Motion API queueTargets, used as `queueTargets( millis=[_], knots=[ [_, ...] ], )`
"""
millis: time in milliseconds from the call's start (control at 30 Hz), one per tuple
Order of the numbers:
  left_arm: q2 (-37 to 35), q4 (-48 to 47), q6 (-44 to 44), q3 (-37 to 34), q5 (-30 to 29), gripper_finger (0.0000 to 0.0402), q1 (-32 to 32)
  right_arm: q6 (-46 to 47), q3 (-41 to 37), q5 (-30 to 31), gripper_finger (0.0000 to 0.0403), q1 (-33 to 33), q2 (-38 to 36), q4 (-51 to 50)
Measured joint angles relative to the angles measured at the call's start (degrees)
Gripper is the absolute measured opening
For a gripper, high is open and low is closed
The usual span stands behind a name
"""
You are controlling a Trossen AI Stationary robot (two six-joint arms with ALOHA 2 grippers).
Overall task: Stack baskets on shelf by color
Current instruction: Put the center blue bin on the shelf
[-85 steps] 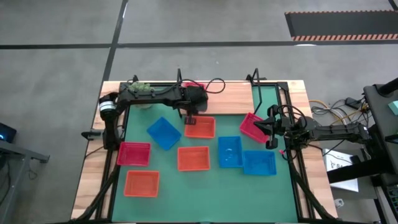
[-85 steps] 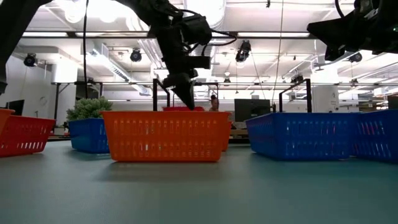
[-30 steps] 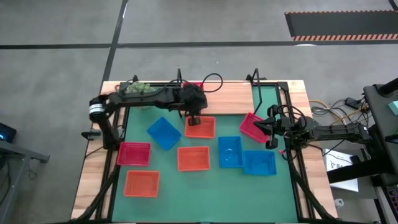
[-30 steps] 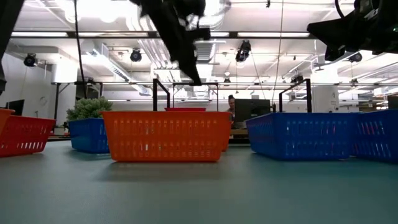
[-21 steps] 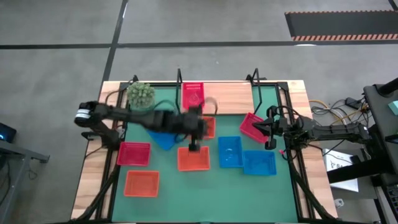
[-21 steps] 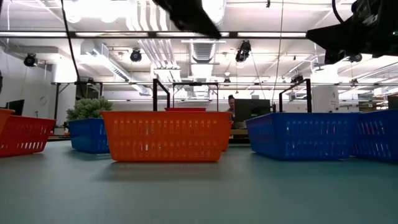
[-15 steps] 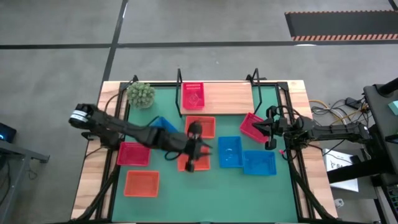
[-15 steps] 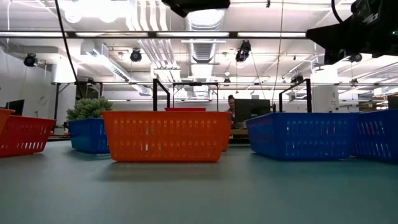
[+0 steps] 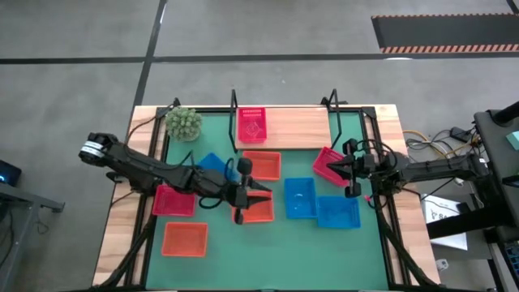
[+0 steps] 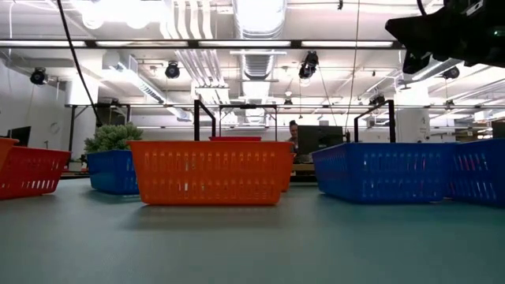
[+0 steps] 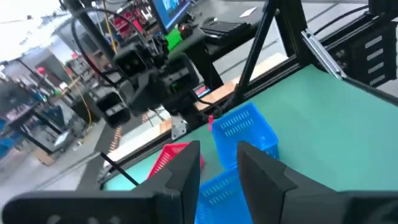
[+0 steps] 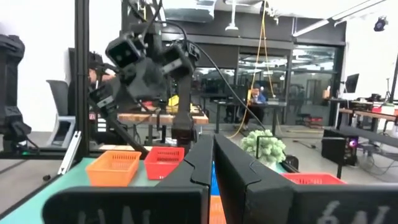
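Note:
In the high view one red-pink basket (image 9: 251, 124) sits on the left end of the wooden shelf (image 9: 296, 123) at the far edge. On the green mat lie two more red-pink baskets (image 9: 174, 200) (image 9: 327, 165), three orange baskets (image 9: 261, 165) (image 9: 253, 211) (image 9: 184, 239) and three blue baskets (image 9: 299, 197) (image 9: 337, 212) (image 9: 209, 165). My left gripper (image 9: 263, 191) hovers open above the middle orange basket, fingers pointing right; its wrist view shows the gap (image 11: 219, 163). My right gripper (image 9: 340, 166) hangs shut (image 12: 213, 152) over the right red-pink basket.
A small potted plant (image 9: 183, 122) stands at the far left corner beside the shelf. Black end frames (image 9: 234, 104) (image 9: 332, 102) rise at both shelf ends. Most of the shelf board to the right of the red-pink basket is bare. Cables lie off the table's right edge.
My left arm has swung away from the shelf, rising and moving toward the near edge and a little right, now over the mat's middle; it has left the low view. The red-pink basket stays on the shelf, now uncovered.

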Motion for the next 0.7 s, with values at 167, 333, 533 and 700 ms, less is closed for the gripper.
queueTargets(
  millis=[167,333,533,700],
  knots=[
    [-5.58,0.97,1.24,-5.36,-0.49,0.009,0.23,1.68,0.01,0.09,0.0009,1.13,4.88,5.48],
    [-10.2,5.41,2.63,-11.15,-6.15,0.009,0.41,2.37,3.5,2.38,0.0009,2.95,9.7,5.46],
    [-15.72,6.65,4.8,-14.01,-9.44,0.009,0.39,-0.71,12.62,3.41,0.0009,5.09,18.6,0.33],
    [-19.59,6.72,2.25,-16.05,-9.53,0.009,-0.23,0.82,23.47,3.7,0.0009,7.48,26.22,-13.48]
  ],
)
